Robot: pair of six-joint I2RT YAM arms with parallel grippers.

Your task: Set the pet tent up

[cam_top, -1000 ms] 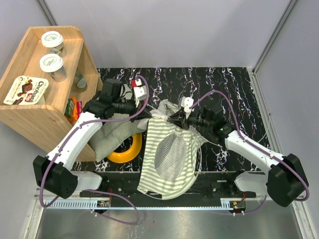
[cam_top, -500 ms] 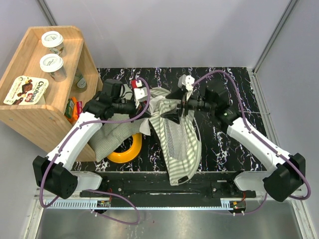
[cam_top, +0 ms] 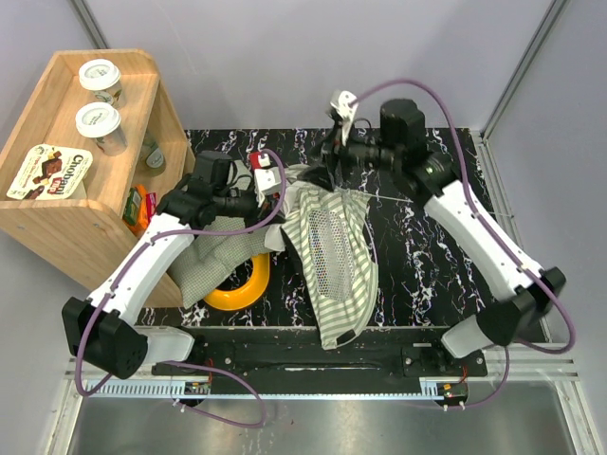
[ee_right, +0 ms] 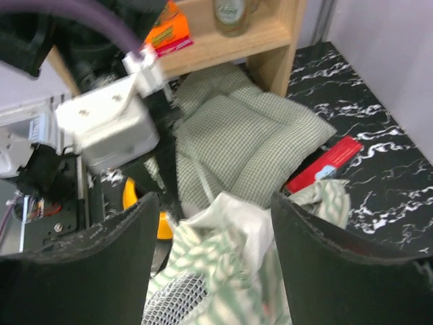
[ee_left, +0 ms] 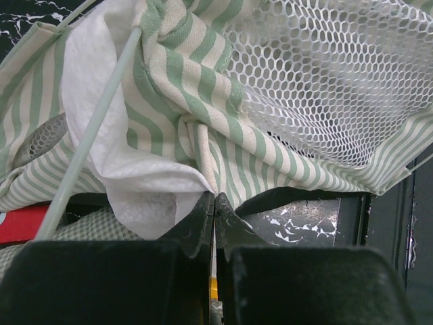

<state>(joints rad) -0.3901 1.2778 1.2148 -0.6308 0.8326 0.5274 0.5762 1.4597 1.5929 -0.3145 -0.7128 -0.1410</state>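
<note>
1. Top external view: the pet tent [cam_top: 334, 261] lies collapsed on the black marbled surface [cam_top: 436, 256]. It runs from between the two arms toward the near edge, with its round mesh window [cam_top: 332, 242] facing up.
2. Left hand [cam_top: 277, 210]: at the tent's upper left corner. In the left wrist view the fingers are clenched tip to tip on a fold of the striped fabric and white lace.
3. Thin pale pole [ee_left: 88, 135]: slants across the lace and striped fabric, left of the left hand's pinch point.
4. Right hand [cam_top: 322, 171]: above the tent's far edge. In the right wrist view its fingers [ee_right: 115, 264] stand wide apart, released, with the tent fabric below them and nothing gripped.
5. Small-checked padded cushion [ee_right: 250, 142]: lies crumpled at the foot of the wooden shelf [cam_top: 57, 223], left of the tent.
6. Yellow ring [cam_top: 242, 284]: on the surface, partly under the cushion and just beside the tent's left edge.
7. Flat red item [ee_right: 323, 166]: on the surface beside the cushion, next to the tent's far corner.
8. Shelf top: two lidded cups [cam_top: 99, 76] and one printed multipack [cam_top: 49, 171].
9. Lower shelf: an orange packet [ee_right: 169, 27].
</note>
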